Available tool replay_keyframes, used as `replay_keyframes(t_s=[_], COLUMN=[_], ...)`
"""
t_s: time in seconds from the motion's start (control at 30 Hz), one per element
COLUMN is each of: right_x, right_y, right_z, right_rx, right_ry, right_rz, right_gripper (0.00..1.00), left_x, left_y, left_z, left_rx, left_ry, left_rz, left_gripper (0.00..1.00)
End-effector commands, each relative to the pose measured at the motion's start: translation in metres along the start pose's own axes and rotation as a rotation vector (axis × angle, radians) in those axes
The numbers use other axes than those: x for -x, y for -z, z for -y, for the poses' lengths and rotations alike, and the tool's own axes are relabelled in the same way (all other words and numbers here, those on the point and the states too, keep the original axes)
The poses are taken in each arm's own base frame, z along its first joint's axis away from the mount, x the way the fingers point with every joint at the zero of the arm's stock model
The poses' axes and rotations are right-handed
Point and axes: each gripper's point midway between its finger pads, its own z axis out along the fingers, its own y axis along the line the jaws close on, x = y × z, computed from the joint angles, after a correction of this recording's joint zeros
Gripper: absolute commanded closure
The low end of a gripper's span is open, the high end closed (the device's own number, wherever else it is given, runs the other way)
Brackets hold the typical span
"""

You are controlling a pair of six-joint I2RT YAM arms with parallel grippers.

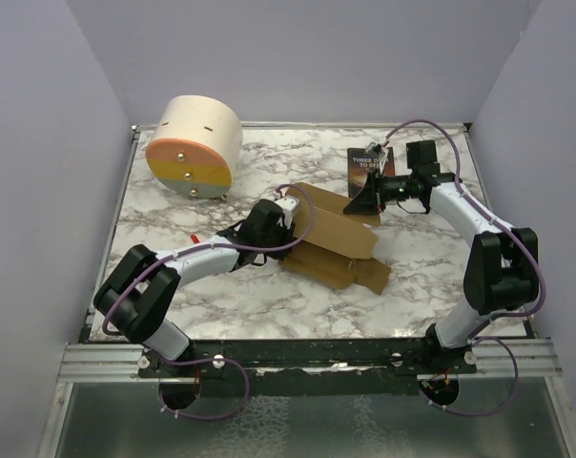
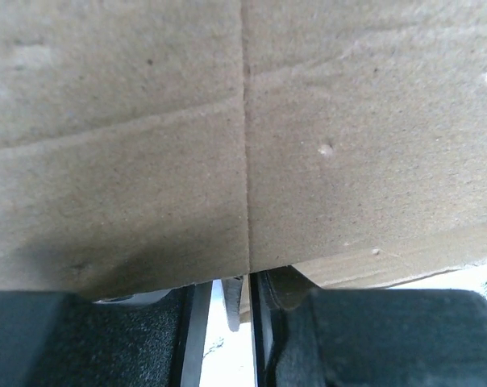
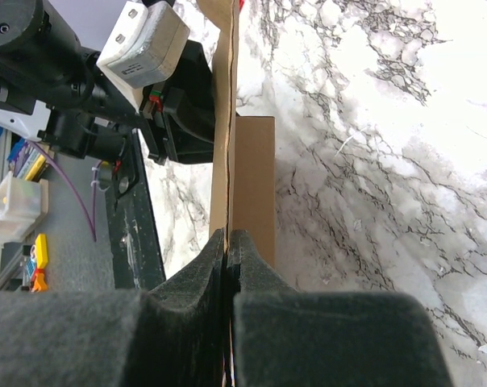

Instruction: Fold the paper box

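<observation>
- Centre of the marble table (image 1: 221,286), top view: the paper box (image 1: 338,243) is a brown sheet, part folded, with one panel raised toward the upper right and flaps lying flat at its lower edge.
- The right gripper (image 1: 372,197) comes in from the right, just below the dark book (image 1: 368,162). Its wrist view shows the fingers (image 3: 179,322) pressed together on the thin edge of the raised panel. That's a firm pinch.
- The left gripper (image 1: 284,214) sits at the sheet's left end. Its fingers (image 2: 122,339) are parted a crack, with a slim gap showing under a wall of cardboard. I can't tell whether they touch the sheet.
- The cream cylinder (image 1: 195,143) is at upper left, well apart from the action.
- My read: we're mid-fold, standing a side wall up along its crease.
- Next, the left side needs a fresh hold or a push on the panel while the right keeps the edge pinned. The crease has to bend where it's scored.
</observation>
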Motion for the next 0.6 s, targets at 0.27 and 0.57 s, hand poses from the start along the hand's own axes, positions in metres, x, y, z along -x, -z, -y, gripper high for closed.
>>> replay_keyframes(t_s=[0.27, 0.57], right_x=[0.000, 0.000], right_y=[-0.003, -0.003], right_z=[0.008, 0.011], right_rx=[-0.024, -0.044], right_ry=[0.009, 0.010], right_rz=[0.010, 0.012], right_gripper=[0.99, 0.99], left_x=[0.018, 0.008], left_y=[0.003, 0.001], left_z=[-0.010, -0.024], left_rx=[0.069, 0.141], left_ry=[-0.007, -0.024], left_rz=[0.097, 0.062], left_gripper=[0.70, 1.00])
